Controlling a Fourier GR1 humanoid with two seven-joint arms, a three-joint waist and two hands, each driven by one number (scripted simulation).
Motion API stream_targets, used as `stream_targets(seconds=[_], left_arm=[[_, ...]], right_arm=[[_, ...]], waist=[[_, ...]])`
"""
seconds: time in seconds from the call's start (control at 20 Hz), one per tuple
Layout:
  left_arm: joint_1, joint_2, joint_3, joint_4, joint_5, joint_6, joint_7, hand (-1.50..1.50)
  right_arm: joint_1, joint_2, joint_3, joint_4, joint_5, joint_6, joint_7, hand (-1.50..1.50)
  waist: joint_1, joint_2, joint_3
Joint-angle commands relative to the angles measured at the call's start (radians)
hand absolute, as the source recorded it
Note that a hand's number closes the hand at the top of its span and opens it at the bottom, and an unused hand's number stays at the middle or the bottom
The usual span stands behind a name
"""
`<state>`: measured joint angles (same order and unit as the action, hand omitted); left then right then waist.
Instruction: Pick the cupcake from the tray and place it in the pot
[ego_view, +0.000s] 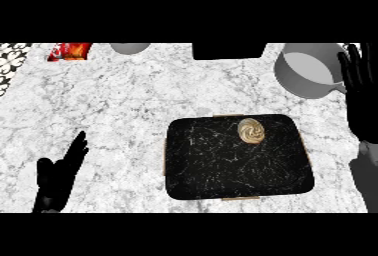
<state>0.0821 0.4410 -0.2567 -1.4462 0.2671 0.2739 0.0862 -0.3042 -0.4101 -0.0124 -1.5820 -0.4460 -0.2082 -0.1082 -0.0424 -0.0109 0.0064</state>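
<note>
While cupcake (251, 130) waits on tray (221, 170), our right hand (362, 90) hangs open beside pot (295, 80) (likely before reaching); left hand (63, 170) rests open.

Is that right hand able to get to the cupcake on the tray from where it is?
Probably yes. The right hand is open beside the pot, and nothing stands between it and the cupcake on the tray.

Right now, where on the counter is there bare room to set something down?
Bare counter runs wide between the tray and the left hand. The far edge is crowded: red packet, pot, with the right hand beside it. The cupcake sits on the tray.
</note>
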Motion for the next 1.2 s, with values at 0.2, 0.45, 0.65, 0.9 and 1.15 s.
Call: stream_targets(seconds=[0.2,0.45,0.65,0.9,1.15], left_arm=[[-0.046,0.111,0.103,-0.023,-0.066,0.058,-0.035,0.00],[-0.033,0.125,0.109,-0.034,-0.064,0.052,-0.034,0.00],[-0.027,0.126,0.096,-0.070,-0.065,0.037,-0.027,0.00],[-0.036,0.121,0.092,-0.058,-0.077,0.029,-0.038,0.00],[-0.077,0.130,0.104,-0.053,-0.068,0.015,-0.001,0.00]], right_arm=[[0.302,0.079,-0.031,0.138,0.125,-0.388,0.202,1.50],[0.442,-0.101,0.028,0.224,0.516,-0.640,0.135,-1.50],[0.515,0.057,0.157,0.128,0.694,-0.897,0.178,-1.50],[0.623,0.093,0.289,0.027,0.909,-0.902,0.424,-1.50],[0.530,0.009,0.249,-0.043,1.037,-0.654,0.738,-1.50]], waist=[[-0.018,0.008,-0.009],[-0.008,0.013,-0.022],[0.025,0.004,-0.015],[0.037,0.011,-0.018],[0.055,0.018,-0.018]])
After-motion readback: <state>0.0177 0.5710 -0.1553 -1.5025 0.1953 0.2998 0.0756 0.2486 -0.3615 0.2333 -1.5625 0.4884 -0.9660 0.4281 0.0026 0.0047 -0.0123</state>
